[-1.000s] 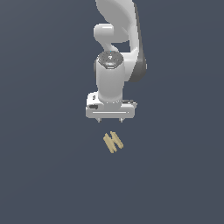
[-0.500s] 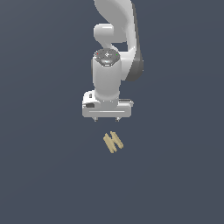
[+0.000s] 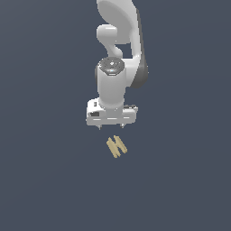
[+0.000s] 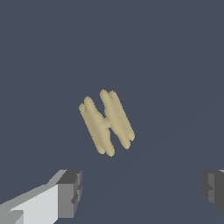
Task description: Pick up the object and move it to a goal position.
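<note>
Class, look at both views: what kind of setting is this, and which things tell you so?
Most likely a bare simulated test scene, not a real room. The floor is one flat, featureless grey-blue surface, the white arm is smoothly rendered, and only a small tan object lies below the open gripper.

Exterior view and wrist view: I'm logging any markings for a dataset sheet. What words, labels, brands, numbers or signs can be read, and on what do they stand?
None: no readable text in either view.
The tan zigzag-bar object is plain, unmarked.
The white gripper and arm carry no legible label or brand.
The dark grey surface bears no marks.
</note>
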You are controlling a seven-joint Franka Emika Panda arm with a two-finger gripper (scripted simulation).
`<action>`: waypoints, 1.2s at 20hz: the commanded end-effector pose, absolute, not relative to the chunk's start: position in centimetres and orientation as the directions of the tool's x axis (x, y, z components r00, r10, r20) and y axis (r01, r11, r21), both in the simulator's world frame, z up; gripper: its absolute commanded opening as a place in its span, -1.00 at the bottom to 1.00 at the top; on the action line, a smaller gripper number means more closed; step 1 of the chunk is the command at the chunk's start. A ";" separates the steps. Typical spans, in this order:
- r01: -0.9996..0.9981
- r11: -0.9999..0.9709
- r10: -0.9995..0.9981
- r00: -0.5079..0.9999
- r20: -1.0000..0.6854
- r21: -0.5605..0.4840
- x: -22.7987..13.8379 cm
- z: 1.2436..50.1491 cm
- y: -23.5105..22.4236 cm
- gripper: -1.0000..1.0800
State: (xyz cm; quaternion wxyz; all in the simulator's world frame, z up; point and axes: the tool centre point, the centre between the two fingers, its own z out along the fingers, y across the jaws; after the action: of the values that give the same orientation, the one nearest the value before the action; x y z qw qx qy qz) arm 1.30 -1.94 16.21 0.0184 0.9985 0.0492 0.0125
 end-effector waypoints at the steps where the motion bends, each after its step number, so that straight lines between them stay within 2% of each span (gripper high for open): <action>1: 0.137 -0.990 0.138 0.990 0.019 0.037 1.6 15.4 -1.7 0.92; 14: 0.415 -0.910 0.415 0.910 0.000 0.013 3.6 8.8 0.1 0.92; 24: 0.494 -0.869 0.494 0.869 0.000 0.000 4.0 6.7 0.7 0.92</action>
State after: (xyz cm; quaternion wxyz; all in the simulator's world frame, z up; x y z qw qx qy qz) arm 3.99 0.63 6.85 0.0004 0.9677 0.2522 -0.0003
